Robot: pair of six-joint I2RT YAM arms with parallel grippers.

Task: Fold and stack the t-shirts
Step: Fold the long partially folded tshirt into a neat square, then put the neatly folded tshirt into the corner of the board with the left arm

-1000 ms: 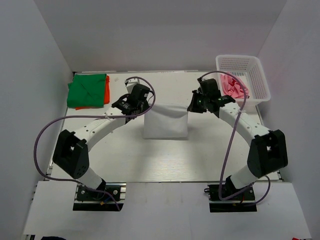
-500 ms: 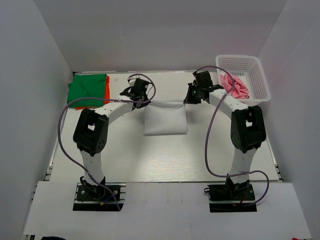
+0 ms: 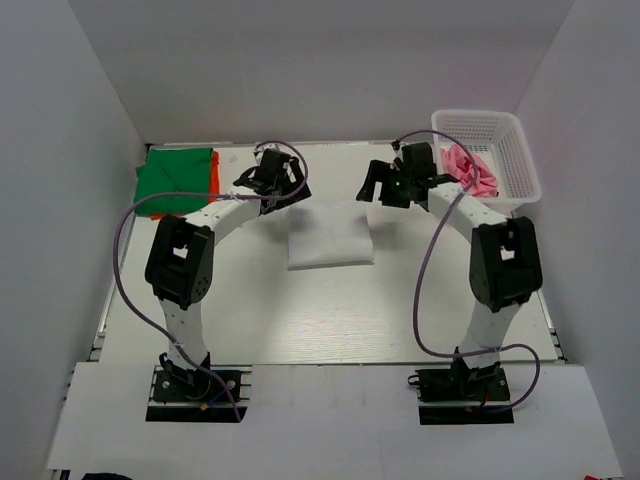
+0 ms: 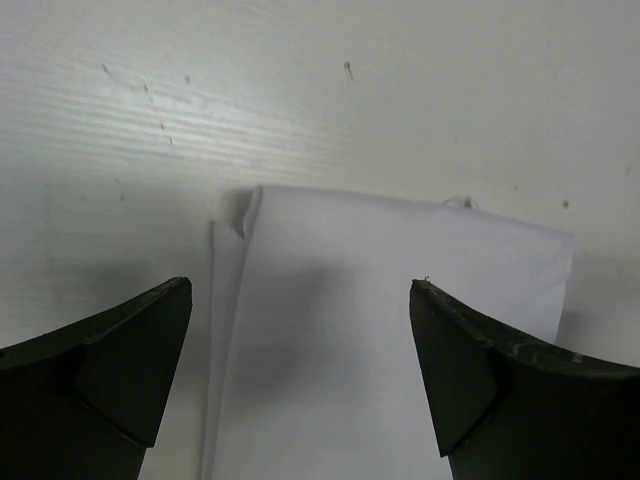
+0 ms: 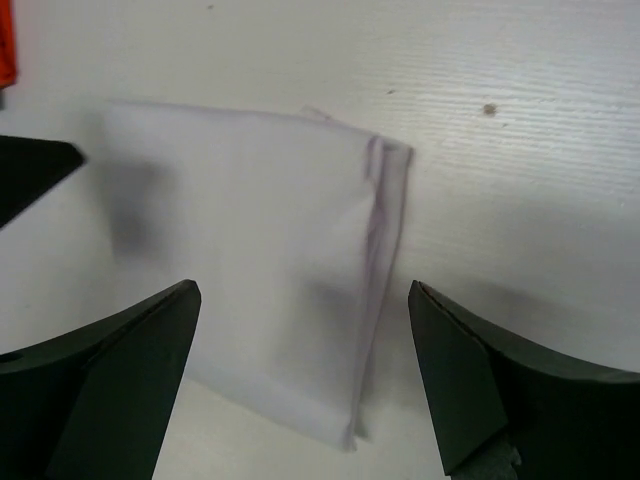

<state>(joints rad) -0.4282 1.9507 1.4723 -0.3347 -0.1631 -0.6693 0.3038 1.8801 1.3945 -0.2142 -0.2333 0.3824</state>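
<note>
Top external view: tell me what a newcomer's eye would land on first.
The folded white t-shirt lies at the middle of the table, with the left gripper and right gripper open over its far corners. At far left a green t-shirt sits stacked on an orange t-shirt, and at far right a pink t-shirt lies in the white mesh basket.

The left arm [image 3: 180,265] and right arm [image 3: 505,265] are identical — white tubular links joined by bulky black joint housings. A lilac cable [image 3: 117,275] trails each arm in a loose loop. Flat black base plates [image 3: 195,385] — one per arm — sit at the near edge of the desk [image 3: 330,320]. The left pincer [image 3: 275,185] and right pincer [image 3: 385,185] are black, with dark wedge-shaped fingers [image 4: 120,370].
</note>
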